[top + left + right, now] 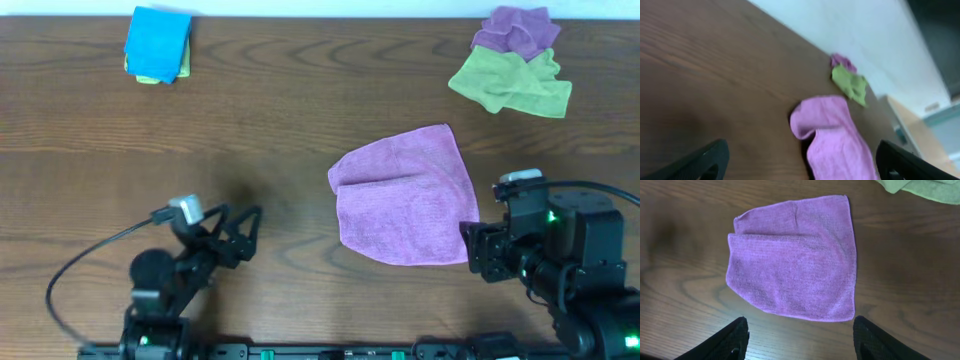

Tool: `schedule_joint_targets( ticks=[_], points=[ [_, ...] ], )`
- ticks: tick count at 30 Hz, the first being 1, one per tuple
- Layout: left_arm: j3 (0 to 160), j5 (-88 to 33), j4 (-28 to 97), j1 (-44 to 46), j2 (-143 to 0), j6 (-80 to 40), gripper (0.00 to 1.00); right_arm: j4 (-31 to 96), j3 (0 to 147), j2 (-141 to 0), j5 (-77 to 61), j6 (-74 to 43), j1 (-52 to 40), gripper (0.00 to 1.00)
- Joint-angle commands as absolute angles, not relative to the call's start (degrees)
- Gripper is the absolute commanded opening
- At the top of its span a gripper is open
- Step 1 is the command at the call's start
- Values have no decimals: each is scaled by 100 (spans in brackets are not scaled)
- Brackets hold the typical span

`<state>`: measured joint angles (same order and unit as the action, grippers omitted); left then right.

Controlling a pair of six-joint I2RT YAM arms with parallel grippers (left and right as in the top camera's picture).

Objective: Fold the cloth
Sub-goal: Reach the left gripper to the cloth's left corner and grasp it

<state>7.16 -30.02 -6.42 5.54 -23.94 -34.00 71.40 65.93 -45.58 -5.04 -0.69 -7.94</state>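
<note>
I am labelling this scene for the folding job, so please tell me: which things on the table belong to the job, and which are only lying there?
For the job:
lilac cloth, near the middle of the table, one edge folded over.

Only lying about:
blue cloth, far left corner;
crumpled purple cloth and olive-green cloth, far right corner.

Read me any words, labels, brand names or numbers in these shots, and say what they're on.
None can be read.
The spread purple cloth, the blue cloth, the green cloth and the table show no print.
A pale strip in the background of the left wrist view is too blurred to tell whether it carries text.
</note>
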Motion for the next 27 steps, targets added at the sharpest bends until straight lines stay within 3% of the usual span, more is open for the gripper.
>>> schedule_joint_targets(
  ticks=[1,13,17,23,26,27],
  points=[
    [1070,-2587,-904,998,-3354,-2888,95,7199,6578,-4528,-432,27,-746,67],
    [3695,-2377,-714,2014,-7253,-1260,92,7312,6578,-4525,-427,-1,-746,62],
    [4617,-2342,-259,2377,-8265,-773,89,7430,6578,-4510,-427,-40,-746,55],
    [5647,-1190,495,3190,-9207,-113,84,7566,6578,-4289,139,-336,-746,53],
    [5841,-464,484,3503,-9489,-119,73,7572,6578,-4141,172,-338,-746,47],
    [5863,-316,423,3573,-9574,-123,63,7592,6578,-4097,174,-338,-746,43]
  ],
)
